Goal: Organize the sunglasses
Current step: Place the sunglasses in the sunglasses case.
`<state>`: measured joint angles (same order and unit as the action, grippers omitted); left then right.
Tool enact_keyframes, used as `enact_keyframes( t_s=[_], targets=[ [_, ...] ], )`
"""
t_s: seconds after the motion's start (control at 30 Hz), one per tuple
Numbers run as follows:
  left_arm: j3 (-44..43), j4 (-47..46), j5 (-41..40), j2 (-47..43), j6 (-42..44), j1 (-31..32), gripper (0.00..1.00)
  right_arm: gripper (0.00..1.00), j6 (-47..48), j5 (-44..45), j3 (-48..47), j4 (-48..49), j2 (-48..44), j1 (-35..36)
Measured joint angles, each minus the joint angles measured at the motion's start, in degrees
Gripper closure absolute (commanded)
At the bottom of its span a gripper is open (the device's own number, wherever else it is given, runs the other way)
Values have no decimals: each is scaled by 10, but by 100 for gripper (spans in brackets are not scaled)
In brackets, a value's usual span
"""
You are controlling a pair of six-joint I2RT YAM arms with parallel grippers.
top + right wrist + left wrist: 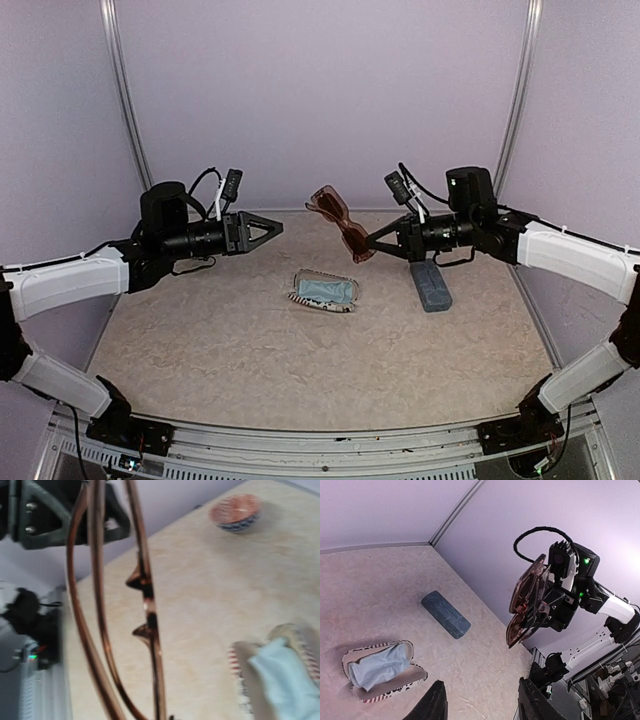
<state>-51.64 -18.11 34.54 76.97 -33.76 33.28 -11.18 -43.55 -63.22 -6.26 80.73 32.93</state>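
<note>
Sunglasses (148, 611) hanging closest to lens, right pincer (372, 244) clamping them aloft, probably carrying toward open striped pouch (322, 304); left pincer (270, 227) hovering released, empty, opposite.

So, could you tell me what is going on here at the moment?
The right gripper is clamped shut on the reddish-brown sunglasses and holds them in the air above the table. The left gripper hovers opposite, open and empty. On the table lie a striped pouch with a pale blue cloth in it and a blue-grey case, neither being touched.
</note>
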Motion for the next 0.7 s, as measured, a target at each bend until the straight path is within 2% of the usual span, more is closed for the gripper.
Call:
enact_keyframes(
  t_s=[0.13,0.43,0.7],
  targets=[
    [16,22,-23,-27,-5,-20,48,100,66,45,-37,-52,22,-5],
    [23,91,-76,-77,5,-37,39,100,240,143,-132,-168,152,-5],
    [28,139,-103,-106,14,-49,34,100,305,182,-250,-251,269,-5]
  ],
)
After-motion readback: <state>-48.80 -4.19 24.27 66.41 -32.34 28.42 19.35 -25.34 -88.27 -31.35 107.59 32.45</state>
